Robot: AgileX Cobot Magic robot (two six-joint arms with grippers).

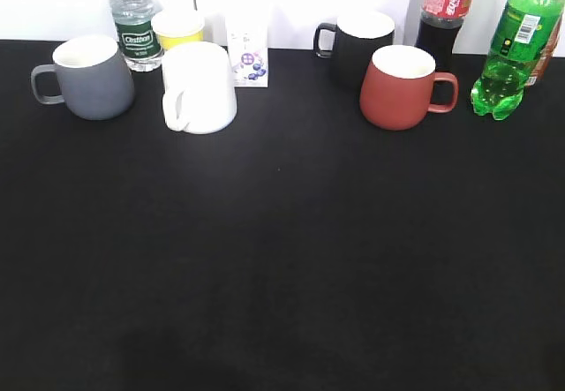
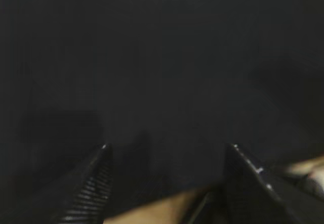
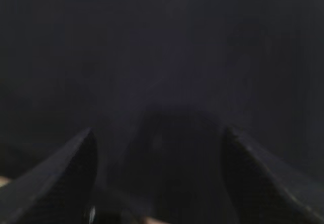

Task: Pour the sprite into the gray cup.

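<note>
The sprite [image 1: 512, 51], a bright-green bottle with a green-and-white label, stands upright at the far right back of the black table. The gray cup [image 1: 91, 77] stands at the far left back, its handle pointing left. Neither gripper shows in the exterior view. In the left wrist view my left gripper [image 2: 168, 145] is open and empty well above the black table. In the right wrist view my right gripper [image 3: 158, 130] is open and empty over the dark table. Neither wrist view shows the bottle or the cup.
Along the back stand a small water bottle [image 1: 135, 27], a yellow cup [image 1: 178, 29], a white mug [image 1: 199, 87], a small white carton [image 1: 247, 52], a black mug [image 1: 360, 45], a red-brown mug [image 1: 403, 86] and a cola bottle [image 1: 444, 11]. The black table [image 1: 282, 259] spreads in front.
</note>
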